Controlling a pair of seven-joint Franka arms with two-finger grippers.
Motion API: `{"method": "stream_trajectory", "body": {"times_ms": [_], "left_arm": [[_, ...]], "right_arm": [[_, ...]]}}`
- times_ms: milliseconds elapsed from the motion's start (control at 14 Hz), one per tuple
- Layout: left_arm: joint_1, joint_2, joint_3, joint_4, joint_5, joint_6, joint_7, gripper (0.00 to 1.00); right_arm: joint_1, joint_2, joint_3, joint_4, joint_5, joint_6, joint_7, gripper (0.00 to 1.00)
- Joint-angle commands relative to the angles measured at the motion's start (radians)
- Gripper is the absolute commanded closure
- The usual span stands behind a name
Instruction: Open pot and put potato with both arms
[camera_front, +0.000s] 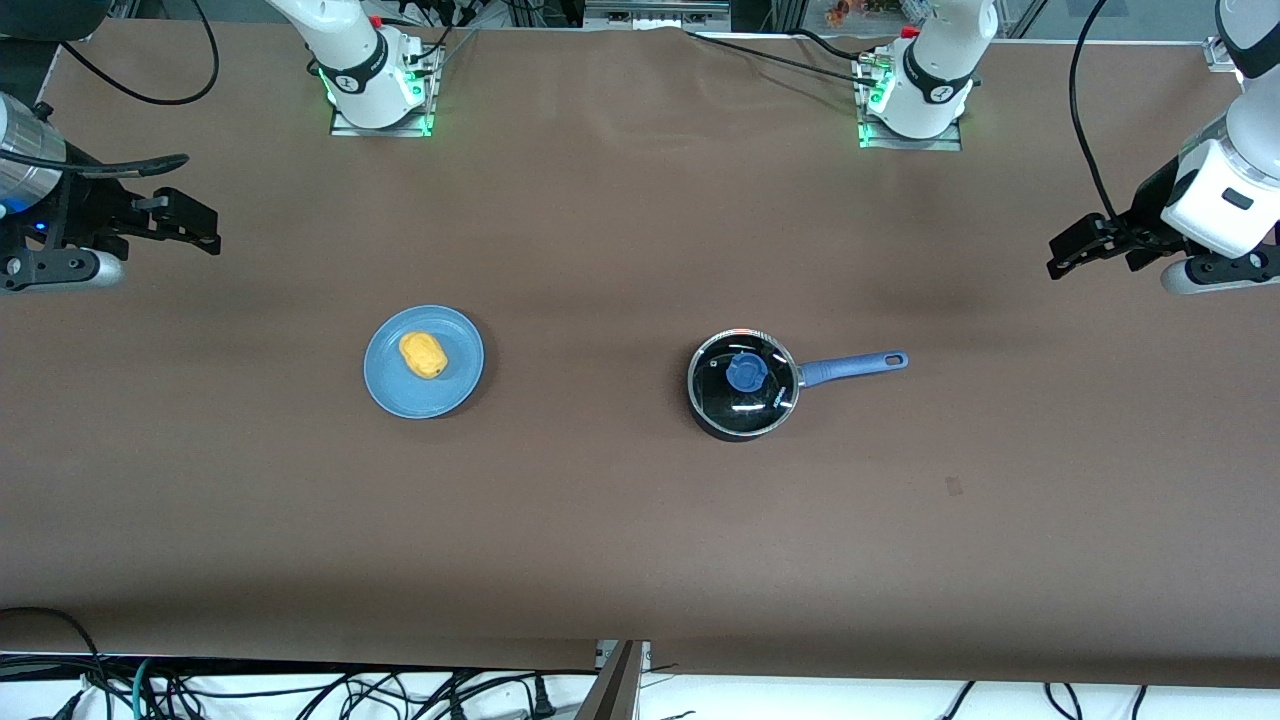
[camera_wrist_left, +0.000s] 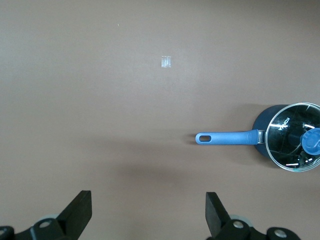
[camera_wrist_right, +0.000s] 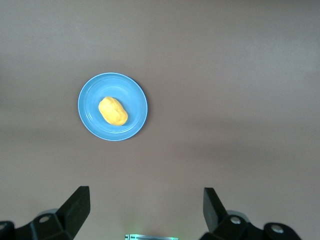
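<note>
- Front view: the table (camera_front: 640, 540) is brown, and both arm bases stand along its edge farthest from the camera.
- The left arm (camera_front: 1225, 180) hangs over the table's end on its own side. Its left gripper (camera_front: 1075, 250) is up in the air with the jaws spread wide and nothing between them; its fingers (camera_wrist_left: 80, 212) show apart in the left wrist view.
- The right arm (camera_front: 30, 170) hangs over the opposite end. Its right gripper (camera_front: 195, 225) is also aloft, jaws released and empty; its fingers (camera_wrist_right: 77, 207) stand wide in the right wrist view.
- The pot (camera_front: 743, 385) sits near the middle of the table, toward the left arm's end, its blue handle (camera_front: 855, 366) pointing at that end.
- The lid (camera_front: 745, 372) rests on the pot, blue knob (camera_front: 746, 373) up.
- The plate (camera_front: 424, 361), blue, lies toward the right arm's end, well apart from the pot.
- The potato (camera_front: 422, 355) lies on the plate, about at its middle.
</note>
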Motion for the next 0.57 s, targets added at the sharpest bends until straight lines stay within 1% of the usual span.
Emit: {"method": "stream_trajectory", "body": {"times_ms": [0,71,214,286,429,500], "left_arm": [[0.004,0.018,-0.004,0.017,-0.012,-0.001,0.005,0.00],[0.004,0.029,-0.004,0.017,-0.012,-0.002,0.004,0.00],[0.000,0.081,-0.006,0.020,-0.021,0.001,0.004,0.00],[-0.008,0.104,-0.015,0.022,-0.021,0.004,-0.005,0.00],[-0.013,0.118,-0.053,0.020,-0.019,0.024,-0.030,0.00],[-0.014,0.134,-0.078,0.020,-0.019,0.026,-0.092,0.00]], "right_arm": [[-0.008,0.008,0.009,0.024,-0.006,-0.014,-0.016,0.00],[-0.008,0.008,0.009,0.024,-0.006,-0.014,-0.010,0.00],[-0.007,0.011,0.011,0.022,-0.001,0.007,-0.011,0.00],[-0.002,0.031,0.014,0.022,-0.001,0.030,-0.016,0.00],[-0.001,0.037,0.014,0.022,-0.003,0.035,-0.013,0.00],[-0.001,0.040,0.014,0.022,-0.004,0.035,-0.011,0.00]]}}
